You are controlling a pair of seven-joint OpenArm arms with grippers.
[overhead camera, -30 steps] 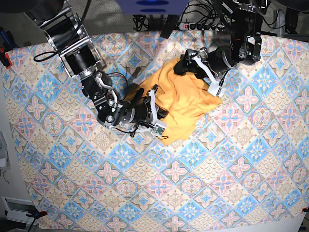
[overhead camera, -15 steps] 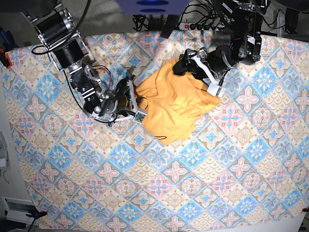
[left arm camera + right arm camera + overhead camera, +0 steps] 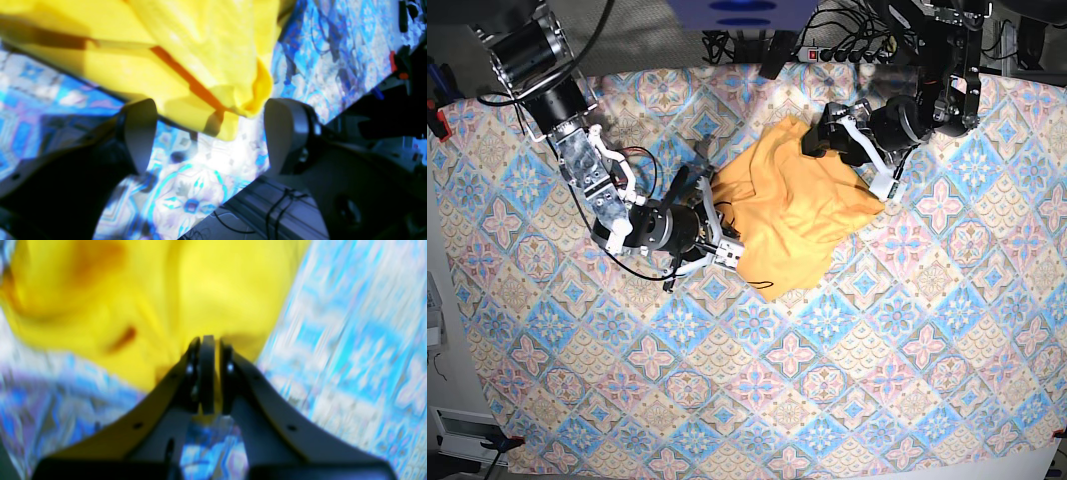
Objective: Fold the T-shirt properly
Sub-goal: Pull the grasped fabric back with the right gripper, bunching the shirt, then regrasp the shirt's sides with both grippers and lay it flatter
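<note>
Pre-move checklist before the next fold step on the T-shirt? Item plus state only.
1. T-shirt flat on the patterned cloth: not ok, crumpled heap.
2. Left end effector open: ok, jaws wide apart.
3. Left end effector free of fabric: ok, corner lies between the jaws, ungripped.
4. Right end effector shut: ok.
5. Right end effector gripping fabric: cannot tell, wrist view blurred.
6. Sleeves and hem located: cannot tell.

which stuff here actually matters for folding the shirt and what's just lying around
For the job:
- crumpled pale yellow-orange fabric T-shirt
- right hand, shut at the shirt's edge
- left hand, open beside the shirt

Just there:
- blue-pink-beige tile-patterned cloth underneath
- black power strip and cables behind the table
</note>
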